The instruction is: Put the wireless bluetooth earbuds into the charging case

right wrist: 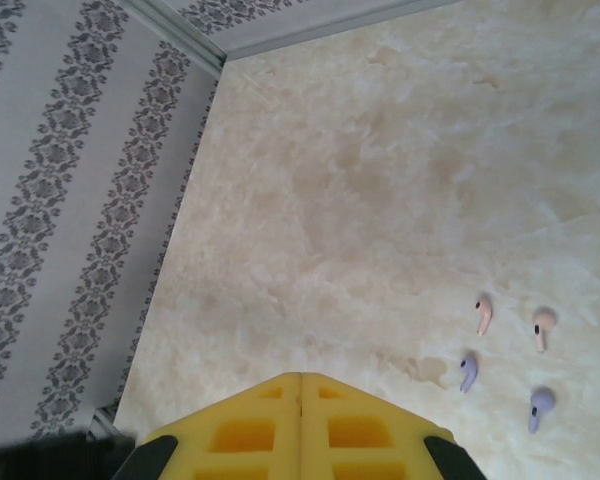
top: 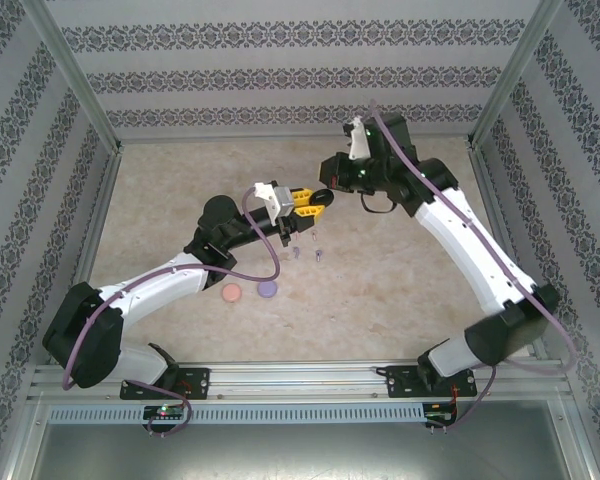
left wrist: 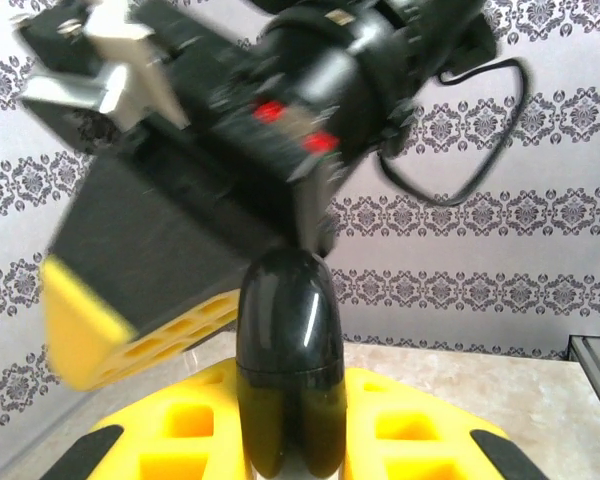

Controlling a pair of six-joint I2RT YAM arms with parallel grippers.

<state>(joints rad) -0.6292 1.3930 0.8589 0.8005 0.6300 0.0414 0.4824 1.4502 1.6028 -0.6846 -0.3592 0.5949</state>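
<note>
Left pincer (left wrist: 292, 445) is squeezed on a shiny black case (left wrist: 288, 330) shaped like an egg, with a thin line round its middle. Right pincer (right wrist: 300, 425) is closed, with nothing seen between its yellow tips. It crowds the top of the case, and I cannot tell if they touch. A pink disc (top: 232, 293) and a purple disc (top: 267, 288) lie side by side on the pale table (right wrist: 380, 180). Below the pincers, 2 pink earbuds (right wrist: 484, 315) and 2 purple earbuds (right wrist: 467, 373) lie apart on the table. Each is tiny, with a short stem.
</note>
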